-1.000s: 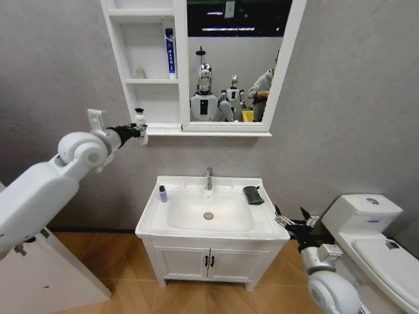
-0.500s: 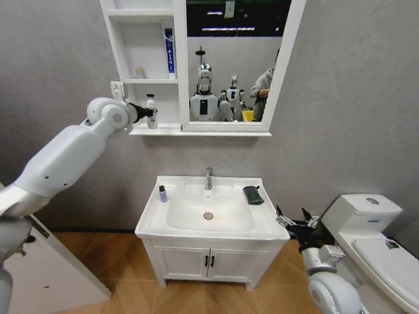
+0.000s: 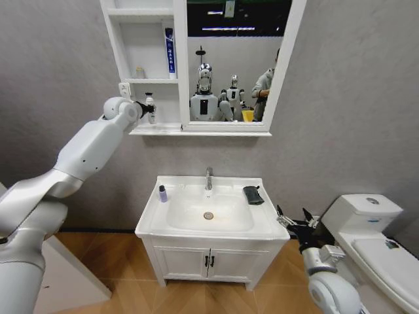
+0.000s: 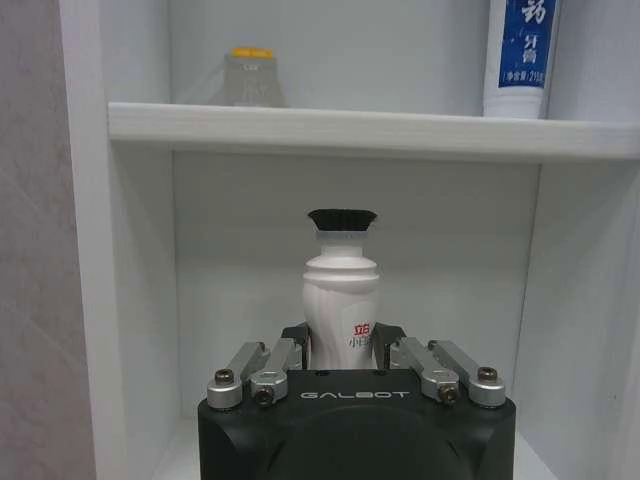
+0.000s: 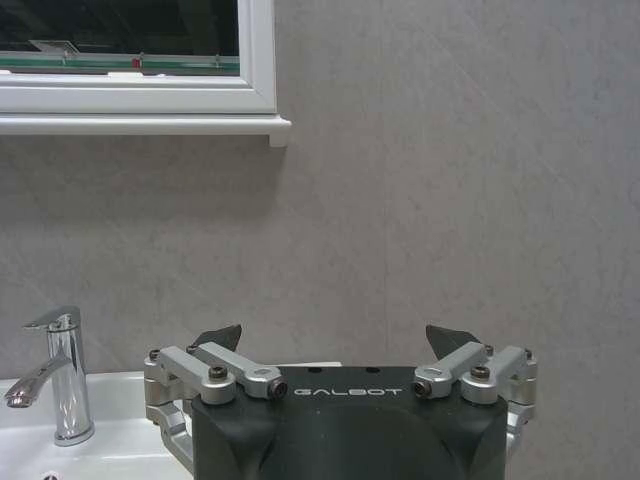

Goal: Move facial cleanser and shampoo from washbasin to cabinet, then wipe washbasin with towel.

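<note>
1. The white wall-hung cabinet (image 3: pixel 147 65), open shelves on its left and a tall mirror on its right, hangs above the white rectangular ceramic washbasin (image 3: pixel 262 226) with its chrome tap (image 3: pixel 209 178).
2. The robot's long white left arm reaches up and into the cabinet's lowest open shelf. Its left gripper (image 3: pixel 145 108) is clamped round the lower body of a white waisted plastic bottle with a black cap (image 4: pixel 342 300), held upright inside that compartment. From the wrist view I cannot tell whether the bottle's base is resting on the shelf floor or hanging just above it.
3. The right gripper (image 5: pixel 340 345) waits low beside the washbasin's right front corner, fingers spread wide with nothing between them.
4. A small dark grey folded towel (image 3: pixel 253 195) lies on the right rim of the washbasin, apart from either gripper.
5. A small dark purple bottle (image 3: pixel 163 193) stands on the left rim of the washbasin.
6. My reading: the first bottle is all but delivered, needing only release. The purple bottle on the rim looks like the second item to be carried up, and the wiping has not begun.
</note>
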